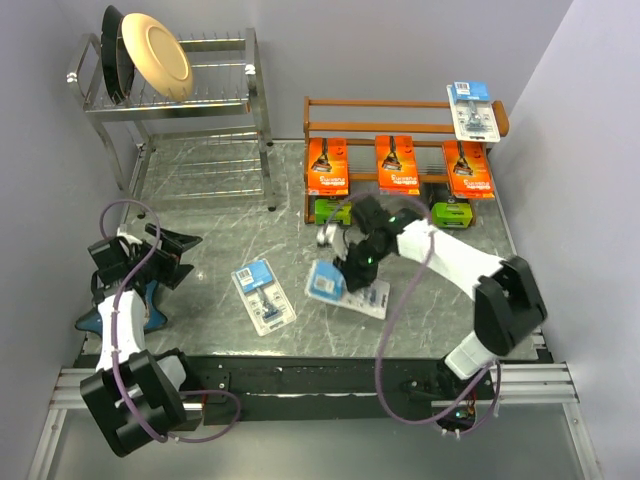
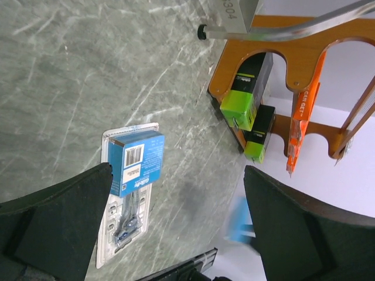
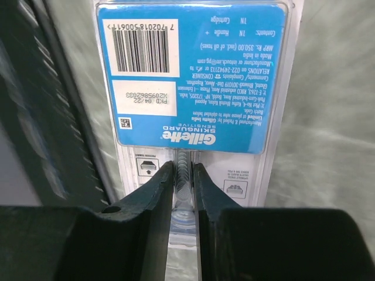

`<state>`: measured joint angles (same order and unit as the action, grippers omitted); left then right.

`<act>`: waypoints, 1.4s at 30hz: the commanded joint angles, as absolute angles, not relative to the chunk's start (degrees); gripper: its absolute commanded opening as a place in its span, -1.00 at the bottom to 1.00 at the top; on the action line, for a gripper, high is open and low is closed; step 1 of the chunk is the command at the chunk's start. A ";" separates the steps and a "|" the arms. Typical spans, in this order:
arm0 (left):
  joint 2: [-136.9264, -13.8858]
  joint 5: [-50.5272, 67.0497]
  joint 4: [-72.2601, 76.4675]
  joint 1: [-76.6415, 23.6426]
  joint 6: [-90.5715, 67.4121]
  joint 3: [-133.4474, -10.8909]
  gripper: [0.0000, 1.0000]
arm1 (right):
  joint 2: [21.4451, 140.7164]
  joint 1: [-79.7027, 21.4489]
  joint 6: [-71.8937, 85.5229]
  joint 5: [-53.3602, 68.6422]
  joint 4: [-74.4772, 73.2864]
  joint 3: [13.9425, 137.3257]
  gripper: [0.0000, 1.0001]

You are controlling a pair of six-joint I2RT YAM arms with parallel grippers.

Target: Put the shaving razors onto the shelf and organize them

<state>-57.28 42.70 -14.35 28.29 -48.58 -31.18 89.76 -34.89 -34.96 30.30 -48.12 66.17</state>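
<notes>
**A:** From above, where do the razors sit?

**B:** Three orange packs (image 1: pixel 397 163) lean in a row on the wooden shelf (image 1: pixel 380 103), at the far right of the tabletop (image 1: pixel 220 200). Two green boxes (image 1: pixel 452 213) sit on the lowest tier beneath them. One blue card (image 1: pixel 472 110) rests on the top rail at the right end.

**A:** And the others?

**B:** One more blue card lies flat on the tabletop, and a second is held up off it. The loose card (image 1: pixel 264 296) is near the front middle. The second card (image 1: pixel 326 282) is just to its right, in the right fingers (image 1: pixel 350 268). The left fingers (image 1: pixel 172 250) hang at the left, well apart from both cards, near a blue dish (image 1: pixel 90 320). A wire dish rack (image 1: pixel 250 100) holding plates (image 1: pixel 155 55) stands at the far left.

**A:** What does the left wrist camera give?

**B:** The left fingers (image 2: pixel 64 216) are spread wide with nothing between them but open tabletop. The loose card (image 2: pixel 130 187) lies beyond, back up, with its barcode showing. Past it is the shelf's end, with the green boxes (image 2: pixel 246 93) one behind the other and an orange pack (image 2: pixel 302 117) seen edge-on.

**A:** And the right wrist?

**B:** The second card (image 3: pixel 190 76) fills the view, printed back up. The right fingers (image 3: pixel 155 199) are drawn nearly together, one on each side of the clear ridge over the razor handle. They already press on it
</notes>
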 commanded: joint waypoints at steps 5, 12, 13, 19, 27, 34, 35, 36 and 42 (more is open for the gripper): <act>-58.45 44.12 -10.99 26.37 -50.45 -33.75 0.99 | 78.84 -34.63 -11.88 29.21 -46.77 97.08 -1.00; -61.08 44.03 -8.35 24.79 -51.85 -34.80 0.99 | 84.69 -25.41 -0.53 11.71 -40.25 110.63 -1.00; -61.43 44.12 -8.18 24.61 -51.94 -35.07 0.99 | 86.81 -24.18 -0.18 10.91 -41.04 113.70 -1.00; -62.23 44.03 -7.82 24.17 -51.77 -34.90 0.99 | 99.30 -17.67 2.29 3.62 -42.45 132.42 -1.00; -61.44 42.98 -8.44 24.17 -50.72 -33.75 0.99 | 108.27 -12.31 4.30 0.09 -40.87 136.75 -1.00; -61.96 42.01 -9.58 24.08 -49.31 -33.75 0.99 | 113.11 -10.81 4.22 -1.58 -38.67 141.33 -1.00; -62.05 41.84 -9.49 24.08 -49.22 -33.66 0.99 | 113.81 -10.72 4.22 -1.41 -38.50 141.42 -1.00; -62.22 41.66 -9.49 24.08 -49.22 -33.75 0.99 | 114.17 -10.64 4.22 -1.23 -38.32 141.42 -1.00; -63.63 40.61 -10.37 24.08 -48.34 -34.63 0.99 | 118.12 -9.67 5.01 -1.93 -36.21 141.33 -1.00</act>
<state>-62.98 41.89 -10.57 24.36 -50.19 -33.12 115.46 -10.46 3.84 -0.64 -41.63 138.58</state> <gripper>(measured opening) 0.994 0.240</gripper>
